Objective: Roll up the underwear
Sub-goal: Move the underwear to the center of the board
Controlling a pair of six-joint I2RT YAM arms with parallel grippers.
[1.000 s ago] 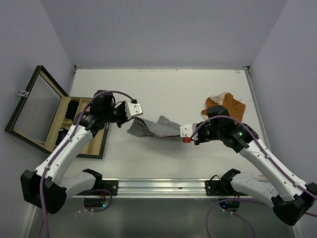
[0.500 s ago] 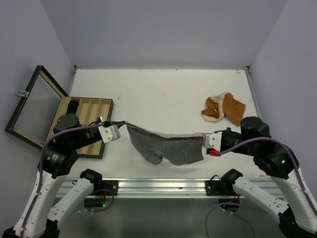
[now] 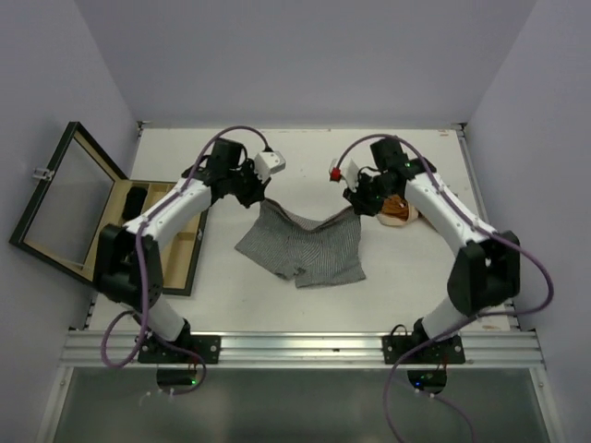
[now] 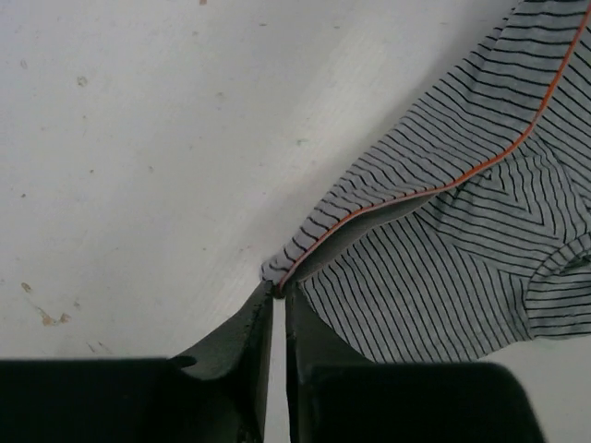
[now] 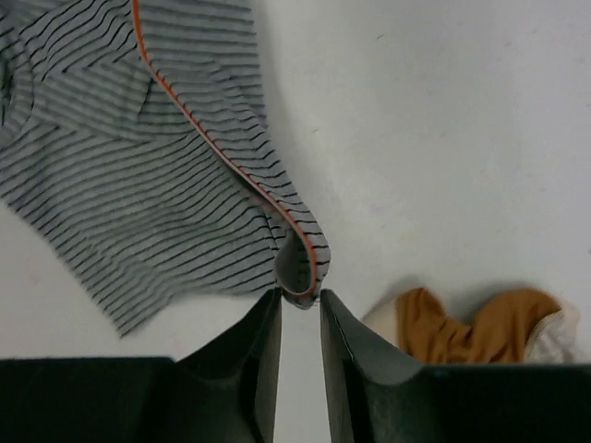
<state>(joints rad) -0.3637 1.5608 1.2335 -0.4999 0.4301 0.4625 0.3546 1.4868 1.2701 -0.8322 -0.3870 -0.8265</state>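
Seen from above, the grey striped underwear (image 3: 305, 247) hangs from both grippers over the middle of the white table (image 3: 305, 148), with its waistband toward the far edge. The left gripper (image 4: 277, 293) meets one waistband corner; its jaws are all but closed, and the cloth is drawn to a point at their tips. The right gripper (image 5: 297, 297) stands at the opposite corner with its jaws narrowly parted, and a rounded fold of orange-edged waistband sits uncrushed at the tips. The orange-brown underwear (image 5: 471, 323) lies crumpled just beside that gripper. A wooden box (image 3: 185, 260) with a raised glass lid (image 3: 65, 198) sits at the table's left edge.
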